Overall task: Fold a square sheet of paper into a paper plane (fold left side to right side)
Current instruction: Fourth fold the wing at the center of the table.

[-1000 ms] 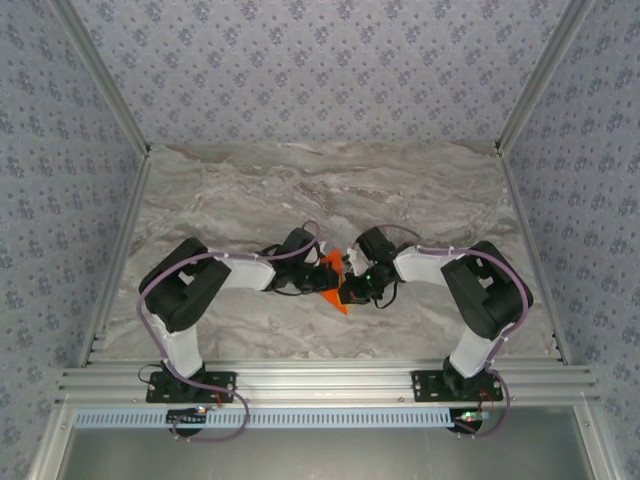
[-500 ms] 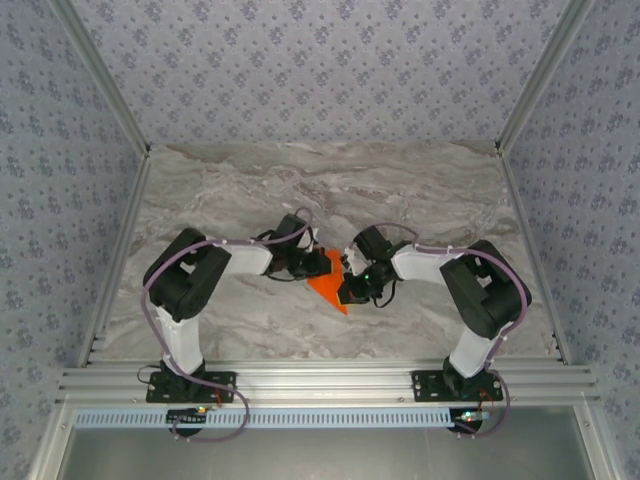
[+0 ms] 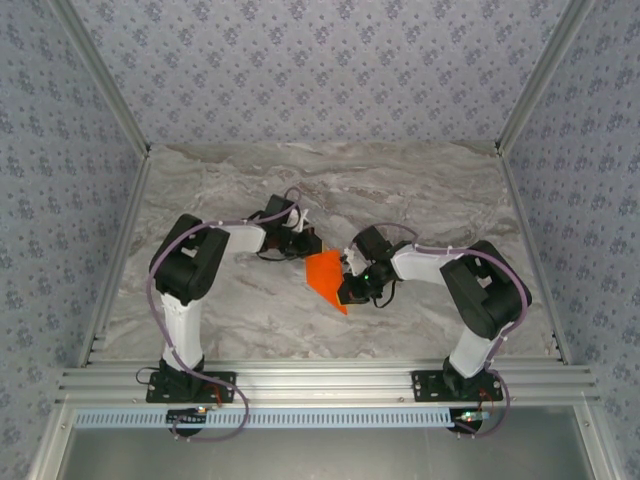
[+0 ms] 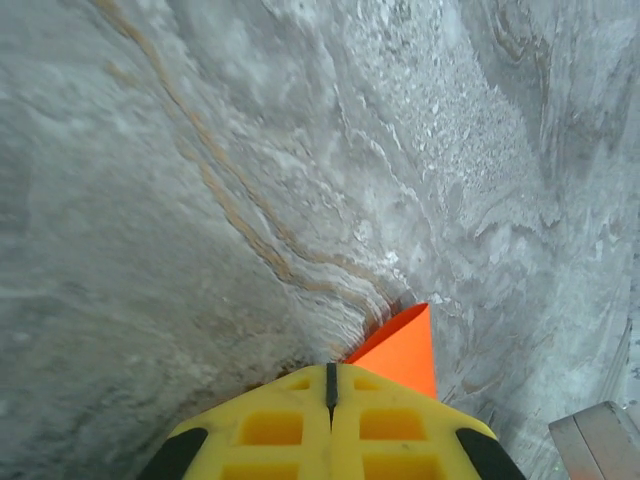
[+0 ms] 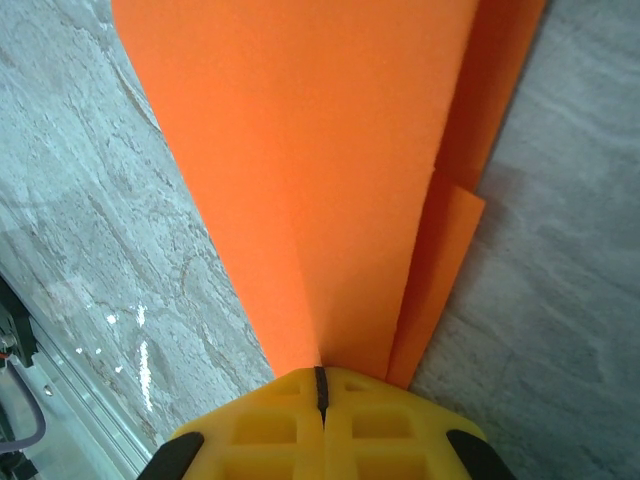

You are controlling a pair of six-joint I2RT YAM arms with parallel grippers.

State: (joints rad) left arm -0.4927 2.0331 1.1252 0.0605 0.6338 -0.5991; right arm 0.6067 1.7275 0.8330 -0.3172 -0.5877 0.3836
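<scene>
My right fingers (image 5: 335,385): shut on the square sheet of paper (image 3: 323,277), part-folded on bench (image 3: 220,190) | my left fingers (image 4: 345,385): shut, apparently empty, just left of it | long axis: far-to-near | nearer arm: right

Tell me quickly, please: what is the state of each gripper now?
Left gripper: closed; folded orange paper lies at its tip, grip cannot be told.
Right gripper: closed, holding the folded orange paper.

We count one folded orange sheet of paper (image 3: 324,275), one marble table (image 3: 420,190), two arms (left arm (image 3: 190,270), right arm (image 3: 480,285)) and two grippers (left gripper (image 4: 330,385), right gripper (image 5: 320,380)).
</scene>
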